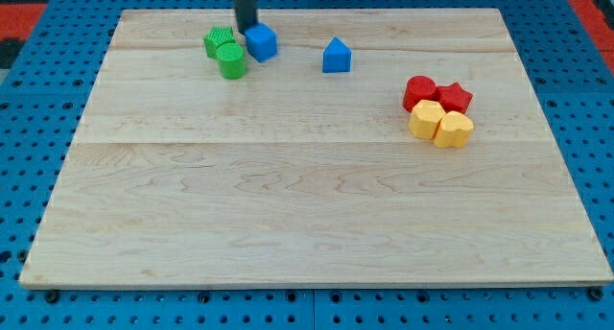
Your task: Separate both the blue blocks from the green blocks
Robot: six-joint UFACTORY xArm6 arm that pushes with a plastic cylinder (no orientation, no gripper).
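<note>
My tip (246,27), the lower end of the straight dark rod, rests on the pale wooden board (288,196) near the view's top edge. It has no jaws and holds nothing; it can only push. It stands just above the narrow gap between the blue cube-like block (261,42) on its right and the green ribbed block (218,40) on its left, close to or touching the blue one; actual contact cannot be confirmed. This placement reads as a wedge position: a sweep towards the view's right would carry the blue block away from the green pair.

The green round cylinder block (231,60) lies just below the green ribbed block, touching it, and sits just beside the blue cube-like block's lower left corner. This blue block is therefore the one not yet separated. The second blue block, house-shaped with a peaked top (337,56), stands apart to the view's right, clear of both greens and judged already separated.

Well apart at the view's right, four blocks form a tight cluster: a red round block (419,91) and a red star-like block (455,98) above, a yellow block (427,120) and a second yellow block (454,129) below, neighbours touching. They play no part in the task.

No container is present; the board itself is the only bearing surface, lying on a blue perforated base (38,100).
</note>
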